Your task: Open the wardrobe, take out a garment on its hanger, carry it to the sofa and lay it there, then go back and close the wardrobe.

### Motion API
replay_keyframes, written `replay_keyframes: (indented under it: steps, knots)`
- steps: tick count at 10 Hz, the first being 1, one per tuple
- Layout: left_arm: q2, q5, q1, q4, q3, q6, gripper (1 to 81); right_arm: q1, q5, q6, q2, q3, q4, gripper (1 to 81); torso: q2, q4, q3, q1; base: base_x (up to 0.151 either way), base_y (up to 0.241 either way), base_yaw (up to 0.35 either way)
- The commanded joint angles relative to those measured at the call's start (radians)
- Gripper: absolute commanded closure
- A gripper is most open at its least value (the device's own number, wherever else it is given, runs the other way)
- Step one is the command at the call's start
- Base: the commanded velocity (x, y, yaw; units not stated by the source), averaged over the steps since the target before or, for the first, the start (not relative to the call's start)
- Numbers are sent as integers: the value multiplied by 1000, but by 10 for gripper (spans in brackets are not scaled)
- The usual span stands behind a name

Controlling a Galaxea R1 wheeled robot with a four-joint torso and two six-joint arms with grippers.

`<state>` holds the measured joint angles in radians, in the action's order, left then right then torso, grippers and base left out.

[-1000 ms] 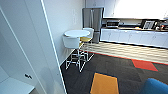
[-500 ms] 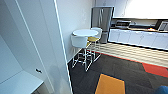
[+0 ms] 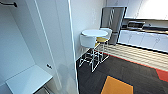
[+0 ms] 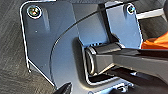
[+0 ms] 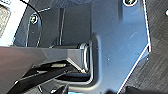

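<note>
- Up close on our left in the head view, the wardrobe (image 3: 37, 47) stands open: white inside, dark rail (image 3: 8, 4) at the top, white shelf (image 3: 28, 80) low down.
- Beyond it we see a round white table (image 3: 94, 32) with white chairs (image 3: 88, 41) (one yellow seat), a steel fridge (image 3: 113, 20), kitchen counter (image 3: 147, 30).
- Dark carpet (image 3: 125, 72) with an orange patch (image 3: 117, 86).
- Orange fabric (image 4: 156, 42) at the left wrist view's edge; garment or carpet, we cannot tell.
- Grippers: we cannot tell their state.

You have the wardrobe (image 3: 37, 50) at left, the table (image 3: 94, 32) with stools (image 3: 88, 42) right of it, fridge (image 3: 113, 22) and counter (image 3: 145, 37) behind.
</note>
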<state>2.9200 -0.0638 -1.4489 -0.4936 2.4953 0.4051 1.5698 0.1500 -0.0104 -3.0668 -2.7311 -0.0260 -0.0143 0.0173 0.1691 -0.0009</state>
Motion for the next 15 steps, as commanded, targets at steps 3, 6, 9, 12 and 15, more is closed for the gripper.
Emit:
replay_keyframes:
  steps: [3,6,9,12,15]
  knots:
    - [-1,-54,35,-3,-6,-5,10,-23,-58,0,-8,-2,-3,10,0,0,0,1,0,0,245]
    - [-1,-56,35,-5,-4,-5,10,-21,-58,1,-8,-2,-2,10,0,0,0,1,0,0,245]
    - [-1,-56,35,-5,-6,-5,10,-23,-58,1,-6,-2,-2,10,0,0,0,1,0,0,245]
    - [1,-57,35,-5,-6,-5,10,-21,-58,3,-6,-8,0,10,0,0,0,1,0,0,245]
    - [2,-57,35,-5,-6,-6,10,-23,-56,3,-6,-8,0,10,0,0,0,1,0,0,245]
